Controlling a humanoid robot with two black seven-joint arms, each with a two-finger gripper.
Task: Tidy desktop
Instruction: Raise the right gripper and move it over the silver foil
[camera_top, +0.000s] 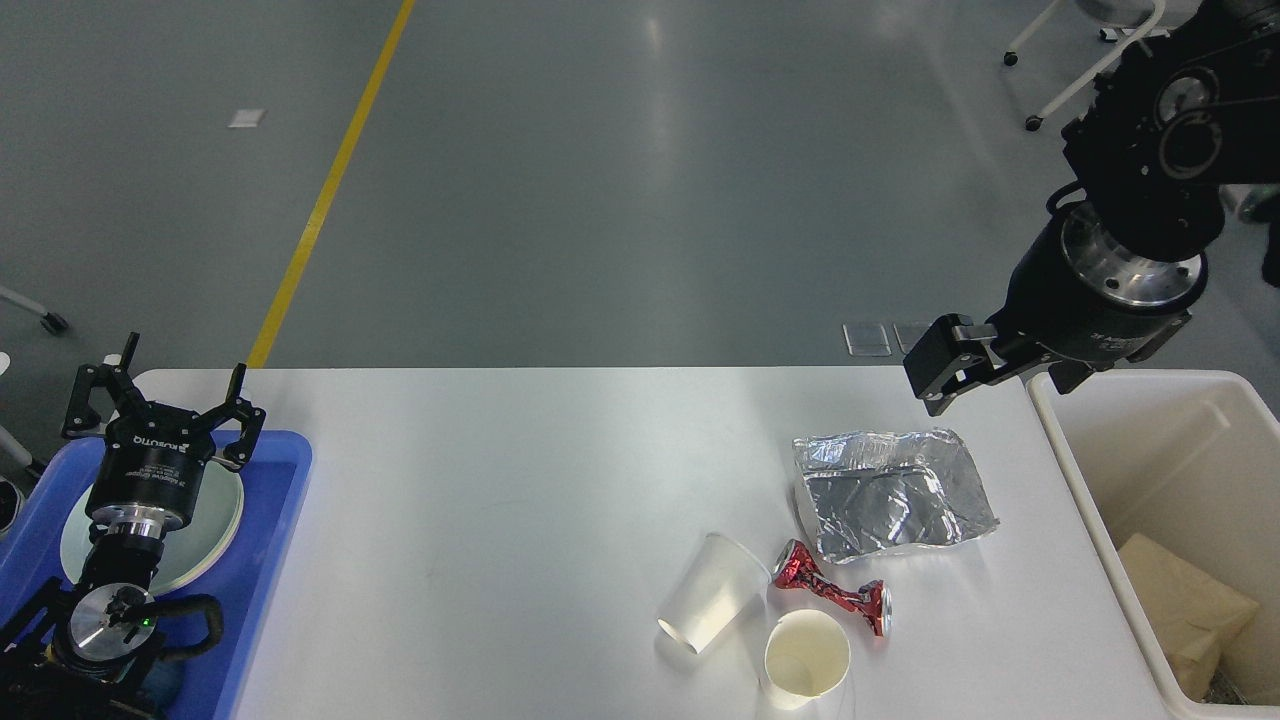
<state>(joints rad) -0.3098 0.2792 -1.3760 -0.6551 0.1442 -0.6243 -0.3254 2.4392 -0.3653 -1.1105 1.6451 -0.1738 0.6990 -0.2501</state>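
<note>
The desktop (520, 500) fills the lower view, and everything else is placed from the foil bag (893, 492) lying flat on its right part. Just below the bag lie a crushed red can (832, 590), a white cup (712, 592) on its side and a paper cup (806, 660). The bin (1100, 520) stands right of the bag; the blue tray (270, 560) is far left. The right claw (935, 365) hangs above the bag's upper right corner; it is open. The left claw (165, 400) is spread wide, empty, over the tray. The bag looks light, thin and slippery; a raised crinkled edge seems the best hold
</note>
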